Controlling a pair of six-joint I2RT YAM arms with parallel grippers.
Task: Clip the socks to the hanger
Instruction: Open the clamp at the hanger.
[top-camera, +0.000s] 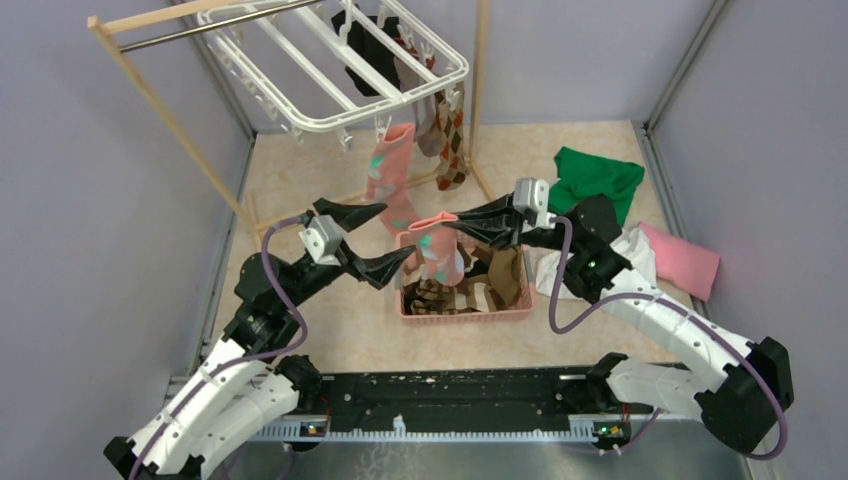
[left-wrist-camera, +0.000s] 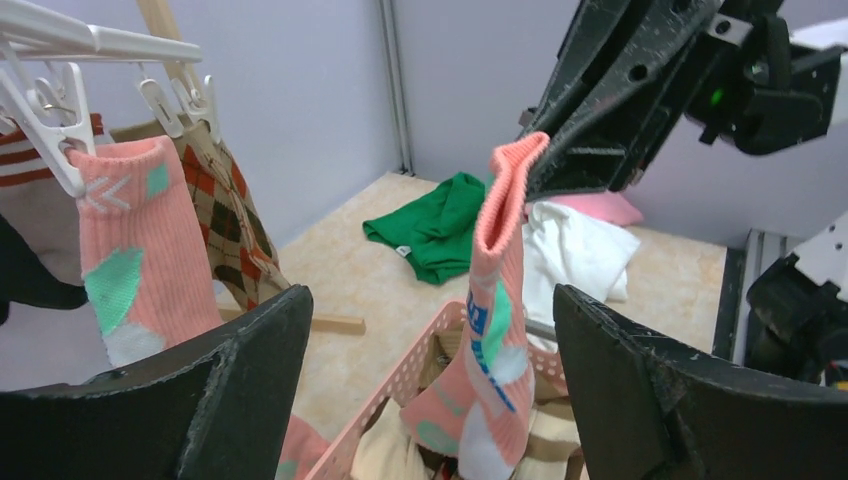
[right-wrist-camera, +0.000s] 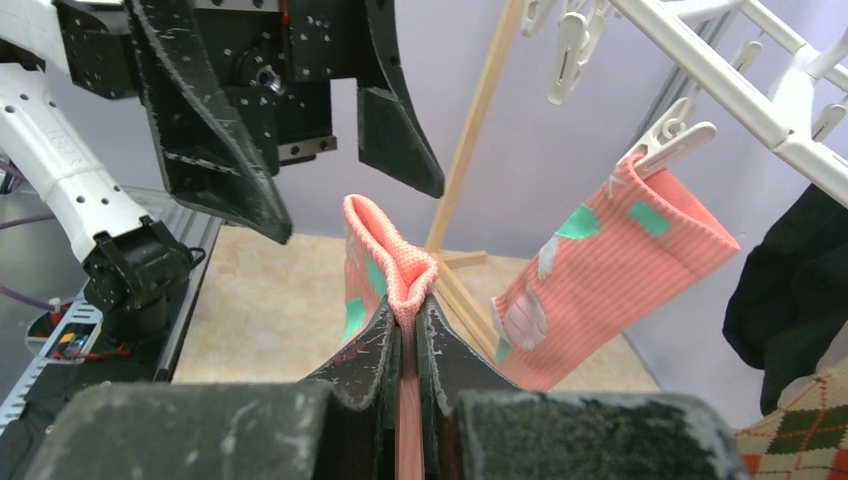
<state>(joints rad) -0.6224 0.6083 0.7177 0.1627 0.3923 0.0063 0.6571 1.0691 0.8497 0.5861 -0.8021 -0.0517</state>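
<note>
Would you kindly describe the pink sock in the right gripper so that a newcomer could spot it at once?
Find the pink basket at centre. Over its left end a pink-and-teal sock dangles, its cuff pinched in the right gripper. Its twin hangs clipped to the white hanger behind; this one is on no clip.

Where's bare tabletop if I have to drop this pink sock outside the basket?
Bare table lies left of and in front of the pink basket, up to the arm bases; another patch sits between the wooden rack's left post and the hung pink sock. Right of the basket is crowded: green cloth, white cloth, pink cloth.
</note>
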